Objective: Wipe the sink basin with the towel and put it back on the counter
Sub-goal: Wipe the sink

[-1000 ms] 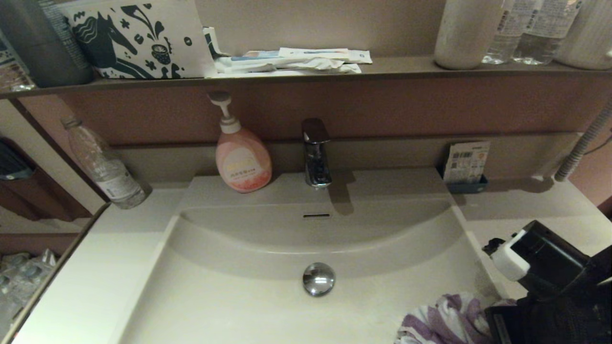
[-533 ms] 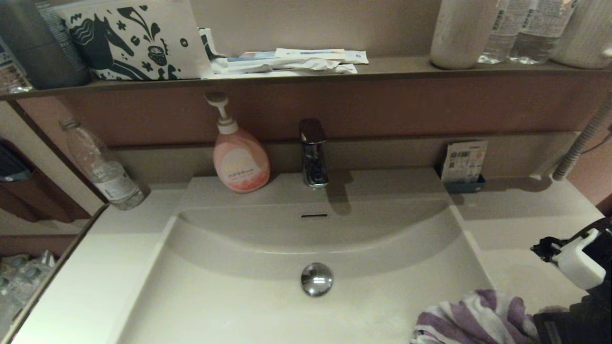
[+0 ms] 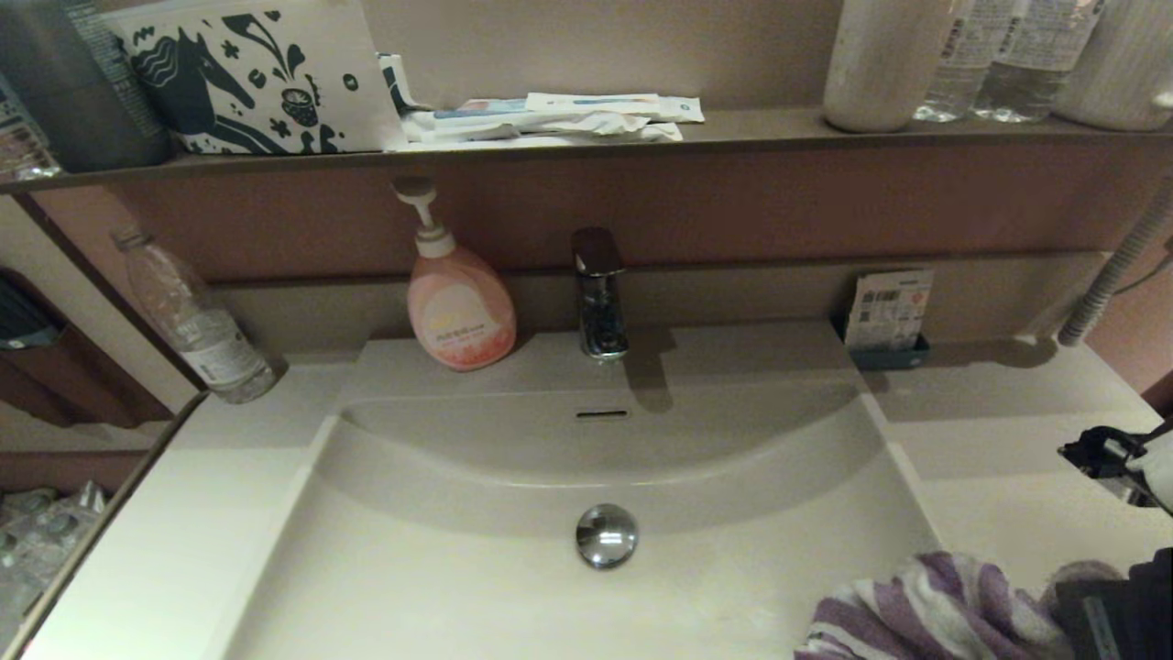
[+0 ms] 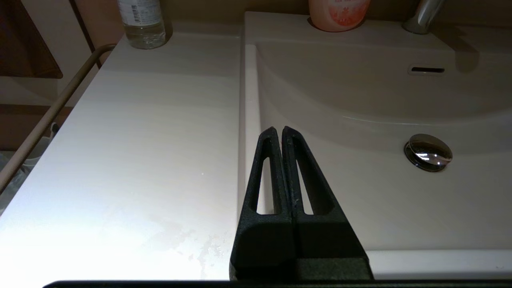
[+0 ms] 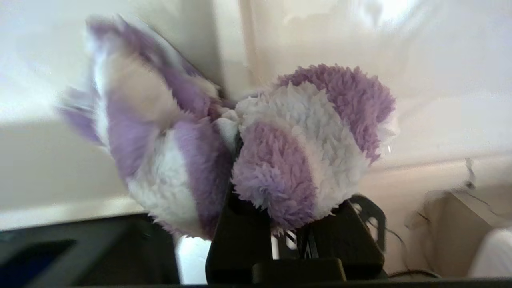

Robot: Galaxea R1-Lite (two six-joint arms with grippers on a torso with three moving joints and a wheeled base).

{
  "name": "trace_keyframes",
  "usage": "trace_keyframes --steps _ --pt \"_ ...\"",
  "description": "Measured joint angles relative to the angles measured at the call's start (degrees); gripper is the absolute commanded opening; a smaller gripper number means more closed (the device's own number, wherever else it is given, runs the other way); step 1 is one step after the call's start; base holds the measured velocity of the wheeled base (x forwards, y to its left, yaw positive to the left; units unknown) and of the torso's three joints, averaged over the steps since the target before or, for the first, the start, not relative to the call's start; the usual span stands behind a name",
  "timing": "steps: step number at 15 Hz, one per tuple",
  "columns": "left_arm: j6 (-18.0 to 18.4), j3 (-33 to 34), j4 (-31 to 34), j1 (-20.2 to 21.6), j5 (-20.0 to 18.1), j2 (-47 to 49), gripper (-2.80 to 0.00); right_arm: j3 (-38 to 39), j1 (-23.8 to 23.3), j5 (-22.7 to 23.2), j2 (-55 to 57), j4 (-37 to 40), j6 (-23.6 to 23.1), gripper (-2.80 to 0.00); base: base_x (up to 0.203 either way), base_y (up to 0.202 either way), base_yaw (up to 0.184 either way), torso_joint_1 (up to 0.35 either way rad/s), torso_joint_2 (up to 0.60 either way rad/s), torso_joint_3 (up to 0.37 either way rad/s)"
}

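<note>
The purple-and-white striped towel (image 3: 926, 610) hangs bunched over the near right rim of the beige sink basin (image 3: 440, 577), partly above the counter (image 3: 999, 513). My right gripper (image 5: 239, 140) is shut on the towel (image 5: 288, 144), whose folds bury the fingertips. In the head view only the right arm's black body (image 3: 1109, 605) shows, at the lower right corner. The chrome drain plug (image 3: 606, 535) and slot overflow (image 3: 602, 414) lie bare in the basin. My left gripper (image 4: 280, 130) is shut on nothing, parked low over the basin's left rim (image 4: 248, 120).
A faucet (image 3: 600, 293) and a pink soap pump bottle (image 3: 458, 307) stand behind the basin. A clear water bottle (image 3: 197, 321) stands at the back left, a small card holder (image 3: 889, 316) at the back right. A dark shelf (image 3: 550, 151) with items runs overhead.
My right arm has risen a little, lifting the towel at the basin's near right corner. The left arm has not moved.
</note>
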Motion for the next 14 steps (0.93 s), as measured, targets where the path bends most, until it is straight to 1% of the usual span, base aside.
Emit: trace_keyframes --steps 2,5,8,14 --pt "0.00 0.00 0.00 0.00 -0.01 0.00 -2.80 -3.17 0.00 0.52 0.15 0.48 0.07 -2.80 0.000 0.000 0.000 0.000 0.00 0.000" --pt "0.00 0.00 0.02 0.00 0.00 0.00 -2.80 -8.65 -0.37 2.85 0.22 1.54 0.72 -2.80 0.000 0.000 0.000 0.000 0.00 0.000" --pt "0.00 0.00 0.02 0.00 0.00 0.00 -2.80 -13.89 -0.56 3.62 0.35 1.57 2.04 -2.80 0.000 0.000 0.000 0.000 0.00 0.000" --pt "-0.03 0.00 0.02 0.00 0.00 0.00 -2.80 -24.82 -1.06 3.78 2.94 1.44 2.12 -2.80 0.000 0.000 0.000 0.000 0.00 0.000"
